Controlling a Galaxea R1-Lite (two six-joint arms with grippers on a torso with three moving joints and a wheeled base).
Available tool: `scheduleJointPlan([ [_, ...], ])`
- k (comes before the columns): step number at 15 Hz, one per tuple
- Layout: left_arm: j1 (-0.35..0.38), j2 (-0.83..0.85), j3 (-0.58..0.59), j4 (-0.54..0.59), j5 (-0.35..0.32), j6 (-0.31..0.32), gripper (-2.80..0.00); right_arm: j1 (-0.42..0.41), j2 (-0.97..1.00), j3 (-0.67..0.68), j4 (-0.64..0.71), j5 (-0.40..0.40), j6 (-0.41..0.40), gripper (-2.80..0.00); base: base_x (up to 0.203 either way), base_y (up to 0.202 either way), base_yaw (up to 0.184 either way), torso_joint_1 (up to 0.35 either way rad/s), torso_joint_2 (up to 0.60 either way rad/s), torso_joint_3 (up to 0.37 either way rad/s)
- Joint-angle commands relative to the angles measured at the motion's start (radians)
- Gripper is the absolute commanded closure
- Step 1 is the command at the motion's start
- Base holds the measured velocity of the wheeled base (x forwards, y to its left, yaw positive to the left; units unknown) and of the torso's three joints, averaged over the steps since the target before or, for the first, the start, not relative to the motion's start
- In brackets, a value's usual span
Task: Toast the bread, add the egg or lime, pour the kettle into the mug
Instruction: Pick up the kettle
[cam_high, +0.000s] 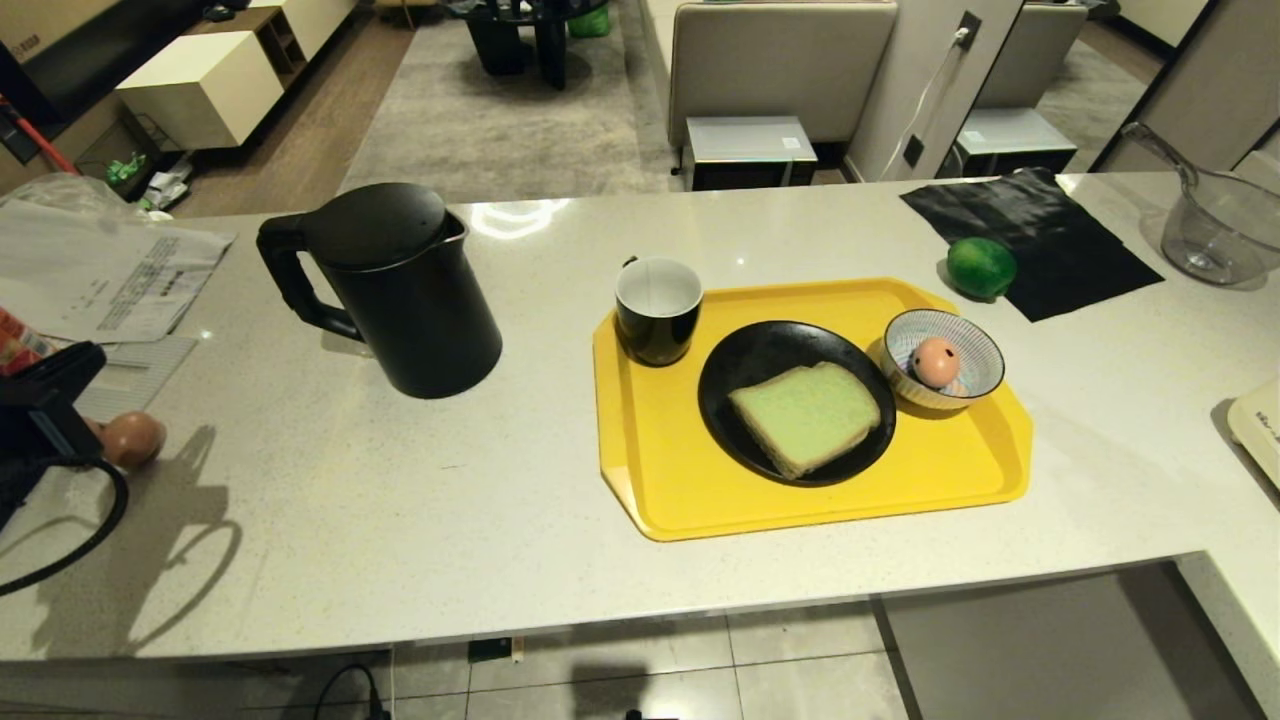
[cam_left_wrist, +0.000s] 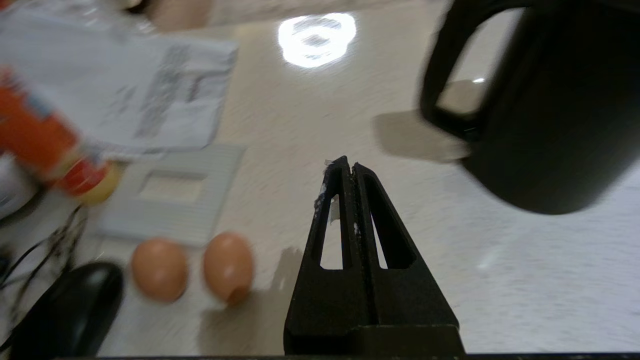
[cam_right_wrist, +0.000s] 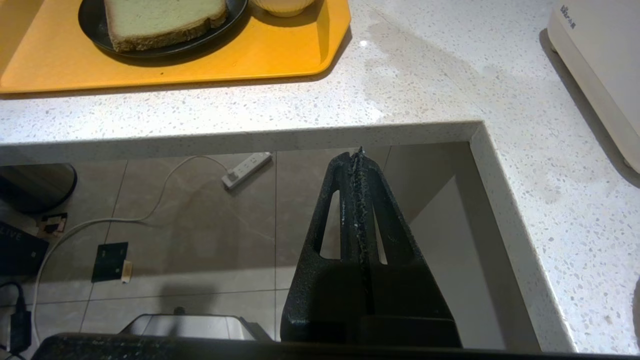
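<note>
The black kettle (cam_high: 400, 290) stands on the white counter, left of a yellow tray (cam_high: 640, 480). On the tray are the black mug (cam_high: 657, 308), a black plate (cam_high: 745, 370) with the green bread (cam_high: 806, 416), and a striped bowl (cam_high: 975, 345) holding the pinkish egg (cam_high: 936, 362). The lime (cam_high: 981, 267) lies beyond the tray beside a black cloth. My left gripper (cam_left_wrist: 350, 162) is shut and empty, low over the counter, short of the kettle (cam_left_wrist: 545, 110) and its handle (cam_left_wrist: 445, 95). My right gripper (cam_right_wrist: 359, 152) is shut and empty, below the counter's front edge.
Two brown eggs (cam_left_wrist: 159, 269) (cam_left_wrist: 228, 266) lie next to the left gripper, with papers (cam_high: 110, 270) and a red packet (cam_left_wrist: 35, 135) behind. My left arm (cam_high: 45, 405) shows at the far left. A glass jug (cam_high: 1215, 230) and a cream appliance (cam_high: 1258, 420) stand at the right.
</note>
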Motion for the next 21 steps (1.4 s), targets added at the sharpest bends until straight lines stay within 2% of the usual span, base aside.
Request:
scheduleJointPlan([
  [1, 0.009, 0.04, 0.034, -0.013, 0.105, 0.007, 0.0, 0.0, 0.002, 0.026, -0.001, 0.0, 0.001, 0.0, 0.0, 0.0, 0.0, 0.0, 0.0, 0.0],
  [4, 0.052, 0.081, 0.036, -0.03, 0.131, 0.013, 0.0, 0.0, 0.002, 0.026, -0.001, 0.0, 0.001, 0.0, 0.0, 0.0, 0.0, 0.0, 0.0, 0.0],
  [8, 0.052, 0.128, 0.034, -0.046, 0.119, -0.065, 0.0, 0.0, 0.002, 0.026, -0.001, 0.0, 0.001, 0.0, 0.0, 0.0, 0.0, 0.0, 0.0, 0.0],
  [10, 0.05, 0.141, 0.042, -0.038, 0.068, -0.073, 0.0, 0.0, 0.002, 0.026, -0.001, 0.0, 0.001, 0.0, 0.0, 0.0, 0.0, 0.0, 0.0, 0.0],
  [15, 0.051, 0.137, 0.08, 0.019, -0.162, -0.066, 0.0, -0.001, 0.002, 0.026, -0.001, 0.0, 0.001, 0.0, 0.0, 0.0, 0.0, 0.0, 0.0, 0.0],
  [21, 0.05, 0.132, 0.105, -0.029, -0.165, -0.073, 0.0, 0.0, 0.002, 0.026, -0.001, 0.0, 0.001, 0.0, 0.0, 0.0, 0.0, 0.0, 0.0, 0.0],
])
